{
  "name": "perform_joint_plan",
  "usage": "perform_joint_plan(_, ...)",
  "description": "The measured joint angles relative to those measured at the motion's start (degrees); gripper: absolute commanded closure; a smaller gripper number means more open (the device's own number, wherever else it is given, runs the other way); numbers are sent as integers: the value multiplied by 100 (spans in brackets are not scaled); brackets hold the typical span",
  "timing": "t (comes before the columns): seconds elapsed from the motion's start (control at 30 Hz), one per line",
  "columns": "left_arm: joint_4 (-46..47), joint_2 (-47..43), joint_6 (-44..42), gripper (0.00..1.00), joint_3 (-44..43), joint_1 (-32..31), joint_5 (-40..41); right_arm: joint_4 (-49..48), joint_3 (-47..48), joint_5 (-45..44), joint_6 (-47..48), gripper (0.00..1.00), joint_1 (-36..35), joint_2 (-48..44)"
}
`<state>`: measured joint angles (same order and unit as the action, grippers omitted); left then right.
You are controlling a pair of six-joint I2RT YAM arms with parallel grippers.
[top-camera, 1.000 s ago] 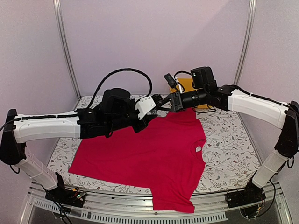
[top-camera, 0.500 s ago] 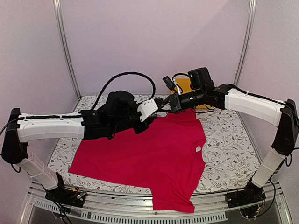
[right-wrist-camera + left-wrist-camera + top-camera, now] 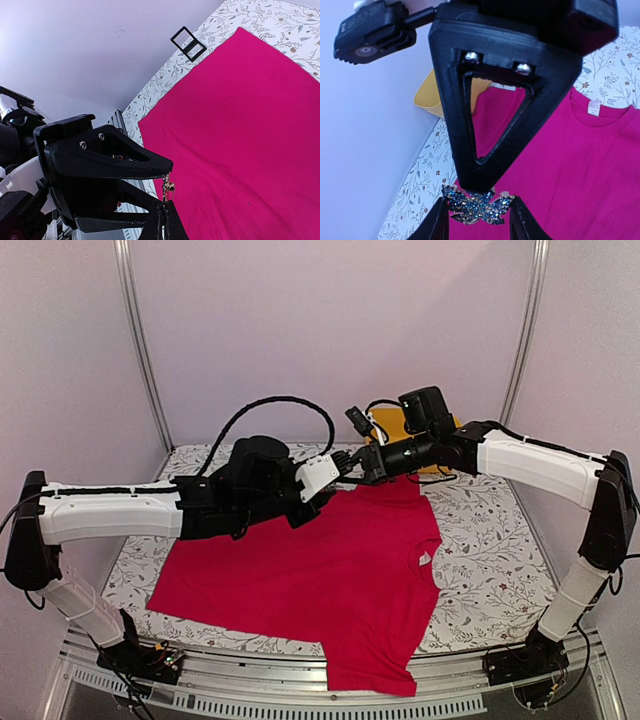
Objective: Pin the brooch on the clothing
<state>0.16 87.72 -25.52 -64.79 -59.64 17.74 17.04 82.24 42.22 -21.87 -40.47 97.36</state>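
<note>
Over the floral tabletop point(image 3: 490, 580), your left tool point(image 3: 477, 220) pinches the sparkly blue-grey brooch point(image 3: 477, 206), and your right tool point(image 3: 164, 222) is pressed together on it too. Your red-pink fabric T-shirt point(image 3: 320, 570) is not yet pinned.

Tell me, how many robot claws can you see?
2. The left gripper holds the brooch above the shirt, near its far edge; the right gripper, closed, meets the brooch from the opposite side.

the brooch point(image 3: 477, 207), a glittering blue-and-silver cluster, is held low in view between the two fingers point(image 3: 439, 225) of the left gripper point(image 3: 478, 224). its top edge is touched by the tip of the right gripper point(image 3: 476, 182), a black triangular finger seen above it. behind, the red-pink shirt point(image 3: 580, 165) is spread on the floral tablecloth point(image 3: 415, 195), its white neck label point(image 3: 594, 107) shown upper right.
</note>
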Motion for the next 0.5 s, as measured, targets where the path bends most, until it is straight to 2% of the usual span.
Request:
perform_joint_plan(0.07,-2,9,-11,67,2,-2,11,13,0,11,2,100,0,0)
perform_joint_plan(0.13,0,9,-24,49,4,-9,35,13,2,17,-4,100,0,0)
perform_joint_plan(0.23,46,11,-57,37,13,-17,122,39,28,33,-9,100,-9,0)
perform_joint_plan(0.4,280,9,-129,25,212,-20,398,120,107,-39,-48,100,-35,0)
perform_joint_plan(0.5,426,-24,-179,25,466,-28,498,151,151,-186,-149,100,-28,0)
